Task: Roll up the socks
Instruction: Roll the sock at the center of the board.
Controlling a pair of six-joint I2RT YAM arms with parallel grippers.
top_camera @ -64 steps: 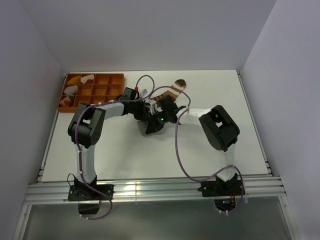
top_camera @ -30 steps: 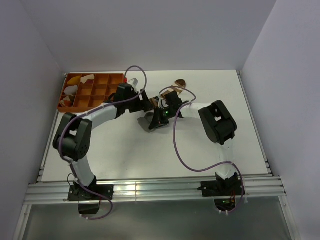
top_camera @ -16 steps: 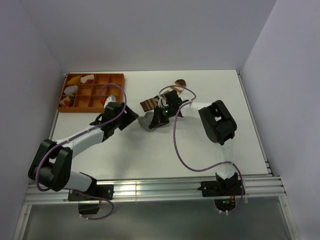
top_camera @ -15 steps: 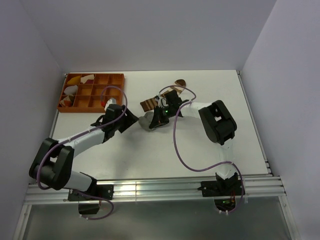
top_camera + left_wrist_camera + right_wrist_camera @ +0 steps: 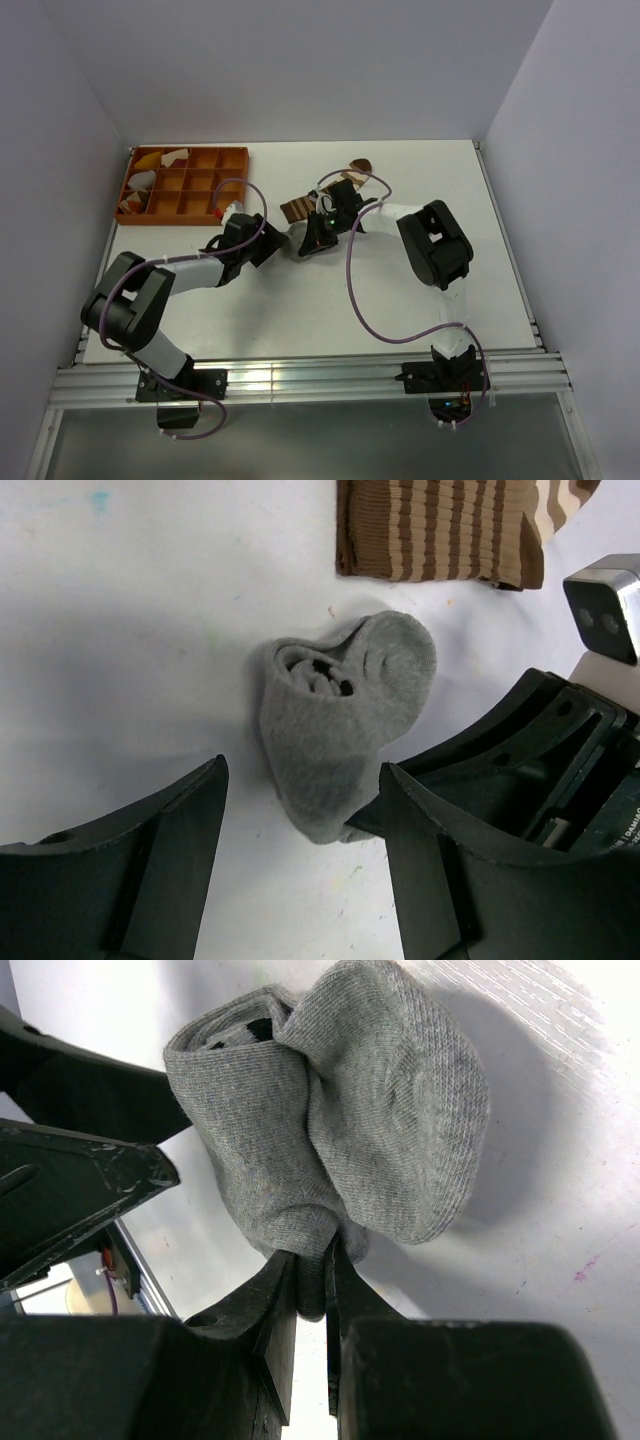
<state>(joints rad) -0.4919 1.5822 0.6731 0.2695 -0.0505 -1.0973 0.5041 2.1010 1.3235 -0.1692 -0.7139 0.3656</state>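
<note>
rolled grey sock [image 5: 340, 730] sits on worktop [image 5: 120, 630], just beside flat brown sock [image 5: 440, 530]. right gripper [image 5: 312, 1275] clamped tight on thin fold at roll's end. left gripper [image 5: 300, 790] gaping, straddling roll, empty. worry: fold slips, roll springs loose. left gripper could also clip right gripper.

**Grey sock [image 5: 340, 720] rolled, brown sock [image 5: 440, 530] flat**

Grey sock is a loose bundle, rolled layers showing at its open end, the other end pinched in the right gripper [image 5: 310, 1280]. Brown sock, white-striped, lies flat just beyond it, ribbed cuff nearest, a small gap between them
</note>
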